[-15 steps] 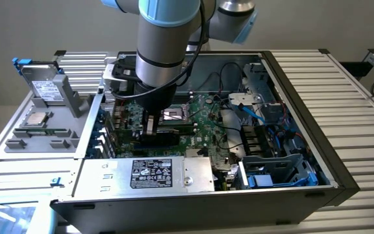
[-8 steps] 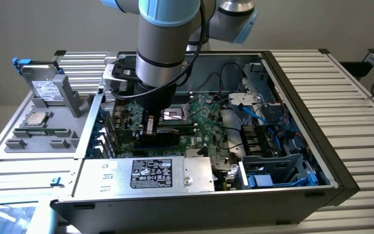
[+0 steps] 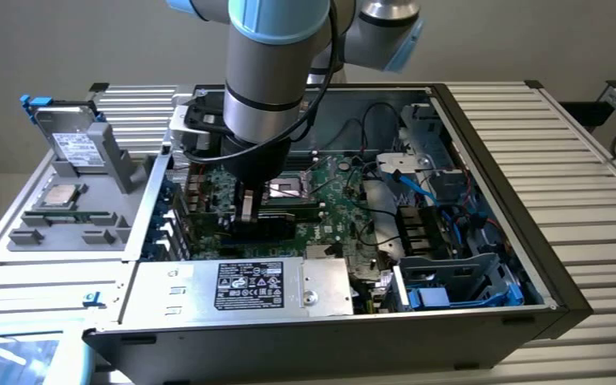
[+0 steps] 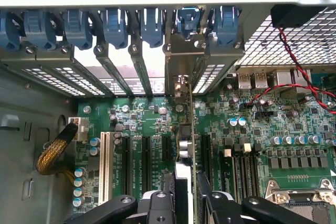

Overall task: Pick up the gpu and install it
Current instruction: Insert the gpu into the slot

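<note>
Pincer clamped on gpu, card held edge-on and upright between black fingers, down inside open computer case. Card's metal bracket sits just ahead of pincer among blue slot latches at rear wall. Green motherboard directly beneath, expansion slots either side. Beyond case wall, hard drive stands on grey tray.
</note>
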Available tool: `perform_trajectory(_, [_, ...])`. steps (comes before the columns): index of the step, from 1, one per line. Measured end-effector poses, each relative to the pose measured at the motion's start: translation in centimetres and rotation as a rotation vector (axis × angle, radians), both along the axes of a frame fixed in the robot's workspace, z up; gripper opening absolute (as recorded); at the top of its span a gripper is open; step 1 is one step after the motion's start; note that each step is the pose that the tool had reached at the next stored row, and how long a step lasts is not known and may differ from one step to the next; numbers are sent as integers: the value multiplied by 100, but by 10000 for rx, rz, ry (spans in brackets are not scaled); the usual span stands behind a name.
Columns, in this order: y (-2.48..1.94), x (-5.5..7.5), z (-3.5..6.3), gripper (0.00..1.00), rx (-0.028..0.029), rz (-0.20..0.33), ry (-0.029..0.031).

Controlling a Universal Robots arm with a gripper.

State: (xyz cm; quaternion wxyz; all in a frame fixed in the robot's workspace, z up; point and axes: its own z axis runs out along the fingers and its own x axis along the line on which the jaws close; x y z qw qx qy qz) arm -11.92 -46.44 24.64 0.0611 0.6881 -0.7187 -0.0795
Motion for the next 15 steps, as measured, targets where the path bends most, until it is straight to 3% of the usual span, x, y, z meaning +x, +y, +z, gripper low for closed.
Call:
perform_trajectory(3, [0, -1, 0, 29, -2, -2, -3])
perform_trajectory(4, [0, 1, 0, 36, -2, 1, -3])
perform_trajectory(13, [0, 1, 10, 36, -2, 1, 10])
perform_trajectory(14, [-1, 1, 12, 44, -15, 1, 13])
perform_trajectory(15, [-1, 1, 11, 44, -19, 1, 14])
